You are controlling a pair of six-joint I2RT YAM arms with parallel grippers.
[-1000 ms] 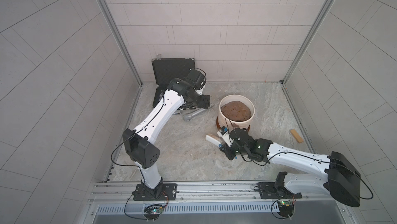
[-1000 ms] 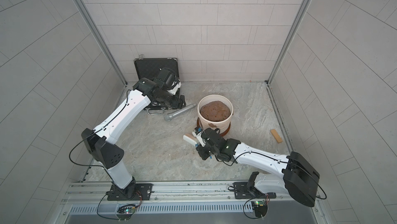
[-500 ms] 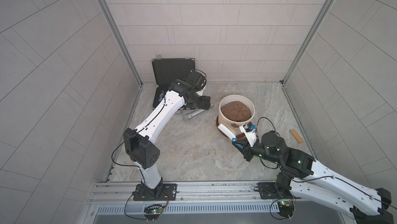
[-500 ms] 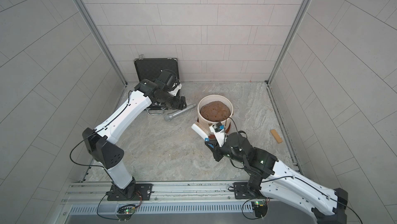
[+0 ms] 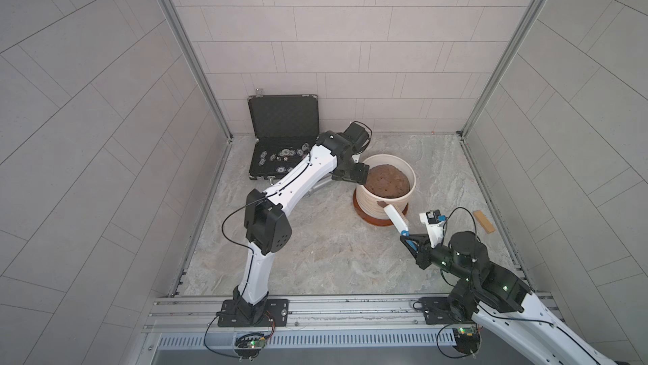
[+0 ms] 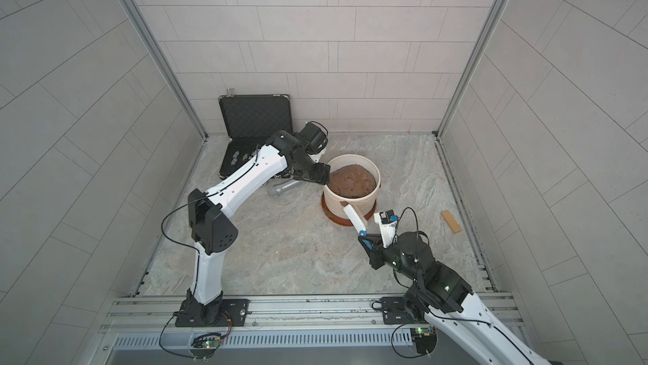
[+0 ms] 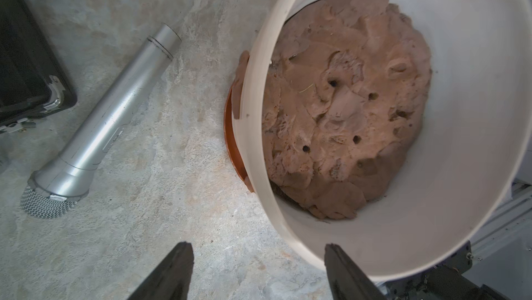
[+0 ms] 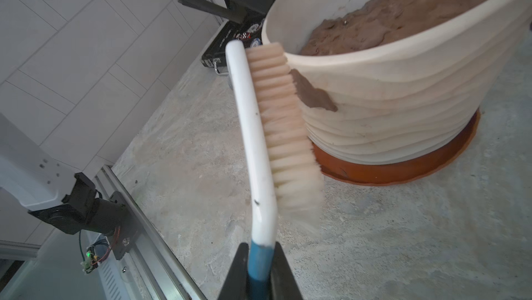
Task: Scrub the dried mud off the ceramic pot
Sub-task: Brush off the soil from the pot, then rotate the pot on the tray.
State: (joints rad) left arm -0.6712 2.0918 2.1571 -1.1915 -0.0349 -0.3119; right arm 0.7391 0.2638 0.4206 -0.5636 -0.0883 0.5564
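While the right gripper clamps the brush, bristles reach the wall of the ceramic pot.
Beside them, under the pot's rim, sits the dried mud; the left gripper hangs open there, so hard strokes may shove the unbraced pot.

Ceramic pot on saucer

Upright ribbed cream ceramic pot, brown dried mud on wall

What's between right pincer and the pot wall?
Just the brush held in the right pincer: its handle spans the gap, bristles facing the ceramic pot wall beside a dried mud patch. Best seen in the right wrist view.
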